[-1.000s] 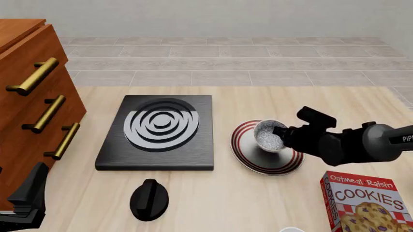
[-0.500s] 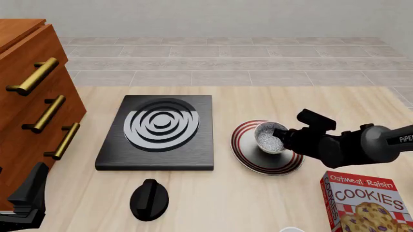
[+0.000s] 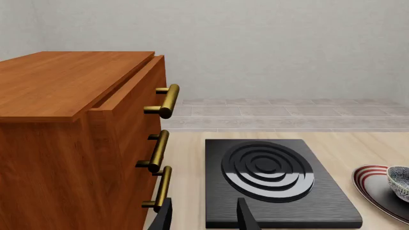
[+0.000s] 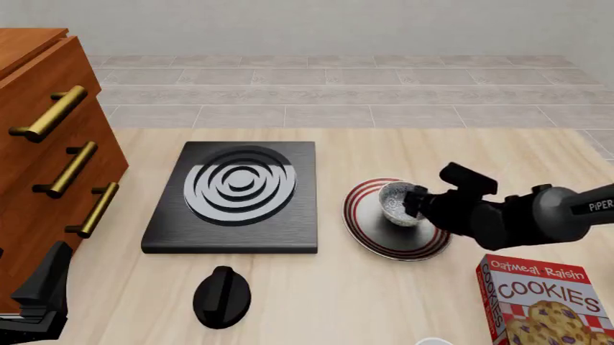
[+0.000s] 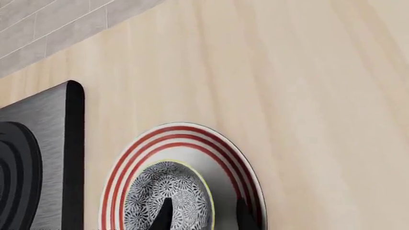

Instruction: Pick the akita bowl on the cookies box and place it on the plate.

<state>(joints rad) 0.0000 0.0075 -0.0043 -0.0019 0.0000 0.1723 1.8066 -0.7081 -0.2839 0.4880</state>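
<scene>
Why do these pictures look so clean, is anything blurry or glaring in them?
Front view: evenly lit and sharp throughout, with only a soft shadow under the stove and a bright sheen across its grey rings. Left wrist view: equally crisp, the rings here mostly dark with a pale highlight. Right wrist view: no blur; the plate shows soft grey shading beside the bowl.

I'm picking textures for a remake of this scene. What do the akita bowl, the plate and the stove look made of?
The akita bowl looks like glazed ceramic: fine black-and-white printed pattern inside, smooth thin rim. The plate seems glossy glazed ceramic too, white with red rings and a soft sheen. The stove looks like brushed dark metal, judging by its fine streaks, with polished grey rings; glass is possible.
</scene>
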